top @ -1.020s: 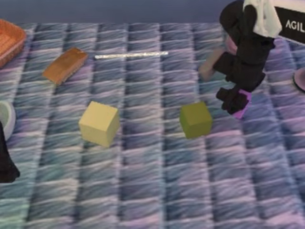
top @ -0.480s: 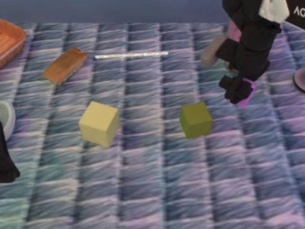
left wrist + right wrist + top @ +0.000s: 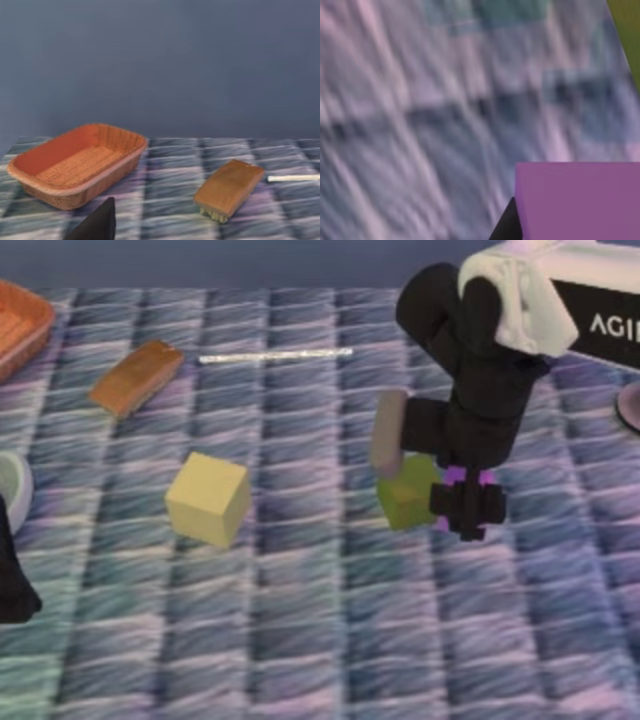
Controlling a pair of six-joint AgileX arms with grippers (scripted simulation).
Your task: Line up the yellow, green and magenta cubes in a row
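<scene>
The pale yellow cube (image 3: 207, 498) sits left of centre on the cloth. The olive-green cube (image 3: 403, 494) rests right of centre, partly under my right arm, and its edge (image 3: 629, 30) shows in the right wrist view. My right gripper (image 3: 466, 506) is right up against the green cube's right side, shut on the magenta cube (image 3: 580, 200). In the top view only slivers of that magenta cube (image 3: 455, 476) show between the dark fingers. Whether it touches the cloth is hidden. My left gripper (image 3: 10, 585) is parked at the left edge.
An orange-brown brush block (image 3: 137, 375) lies at the back left, with a woven basket (image 3: 22, 325) in the corner. A thin white stick (image 3: 275, 356) lies at the back. A white bowl (image 3: 10, 485) sits at the left edge, and a pink object (image 3: 630, 405) at the right edge.
My right arm has carried the magenta cube from the back right forward and leftward, down beside the green cube. The yellow and green cubes have not moved. The left arm stayed still.
</scene>
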